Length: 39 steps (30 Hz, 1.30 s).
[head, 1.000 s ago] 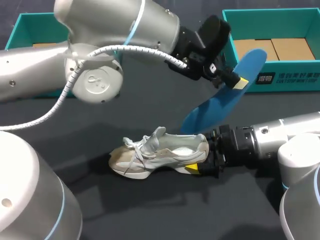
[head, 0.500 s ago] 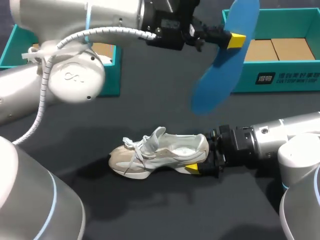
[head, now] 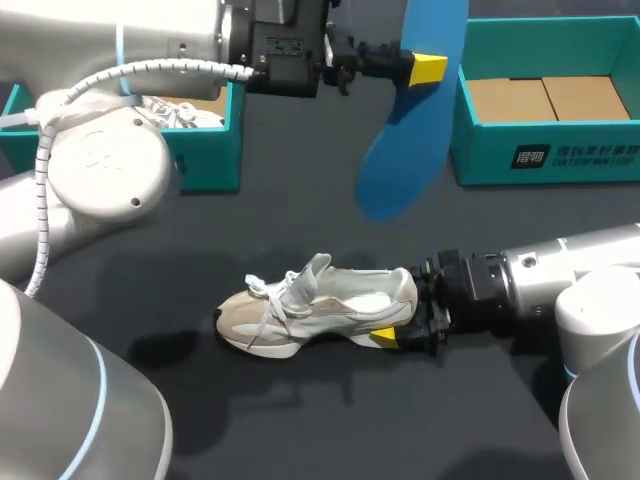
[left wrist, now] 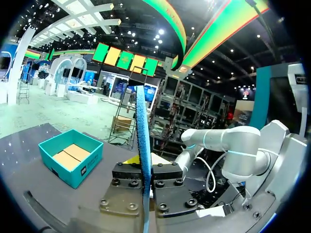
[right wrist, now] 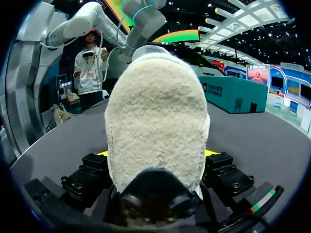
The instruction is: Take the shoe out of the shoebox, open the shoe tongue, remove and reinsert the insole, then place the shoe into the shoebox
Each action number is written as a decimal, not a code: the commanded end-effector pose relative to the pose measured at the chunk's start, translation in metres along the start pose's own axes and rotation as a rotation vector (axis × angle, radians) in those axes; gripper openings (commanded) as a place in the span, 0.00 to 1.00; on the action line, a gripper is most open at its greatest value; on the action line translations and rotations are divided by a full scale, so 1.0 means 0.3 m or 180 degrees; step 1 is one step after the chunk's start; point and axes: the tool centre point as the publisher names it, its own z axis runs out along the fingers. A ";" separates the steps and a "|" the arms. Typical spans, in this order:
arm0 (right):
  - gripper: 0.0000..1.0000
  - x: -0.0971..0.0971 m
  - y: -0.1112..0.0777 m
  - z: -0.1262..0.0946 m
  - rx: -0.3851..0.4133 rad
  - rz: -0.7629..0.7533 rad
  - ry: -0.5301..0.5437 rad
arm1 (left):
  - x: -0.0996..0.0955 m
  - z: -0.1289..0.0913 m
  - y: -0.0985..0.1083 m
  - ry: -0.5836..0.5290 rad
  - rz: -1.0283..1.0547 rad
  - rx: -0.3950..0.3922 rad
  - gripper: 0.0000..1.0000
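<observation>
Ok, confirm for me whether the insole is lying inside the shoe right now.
No, the insole is up in the air, clamped in the left gripper, well clear of the shoe.

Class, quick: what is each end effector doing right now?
Left end effector: shut on the insole.
Right end effector: shut on the shoe.

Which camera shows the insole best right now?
Head view: the insole shows its broad blue face, held aloft. Left wrist sees it only edge-on between the jaws. Right wrist misses it.
</observation>
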 end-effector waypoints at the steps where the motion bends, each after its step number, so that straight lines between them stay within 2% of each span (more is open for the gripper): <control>1: 0.00 0.002 -0.003 0.005 0.0006 0.0000 -0.0005 | 0.037 -0.183 0.008 -0.0132 -0.0010 -0.0112 0.00; 11: 0.00 0.002 -0.003 0.005 0.0006 0.0000 -0.0005 | 0.037 -0.183 0.008 -0.0132 -0.0010 -0.0112 0.00; 15: 0.00 0.002 -0.003 0.005 0.0006 0.0000 -0.0005 | 0.032 -0.227 -0.011 0.0019 -0.0042 0.0072 0.00; 27: 0.00 0.002 -0.003 0.005 0.0006 0.0000 -0.0005 | 0.031 -0.355 -0.005 0.0076 -0.0032 0.0143 0.00; 39: 0.00 0.002 -0.003 0.005 0.0006 0.0000 -0.0005 | 0.040 -0.371 0.001 0.0104 -0.0056 0.0139 0.00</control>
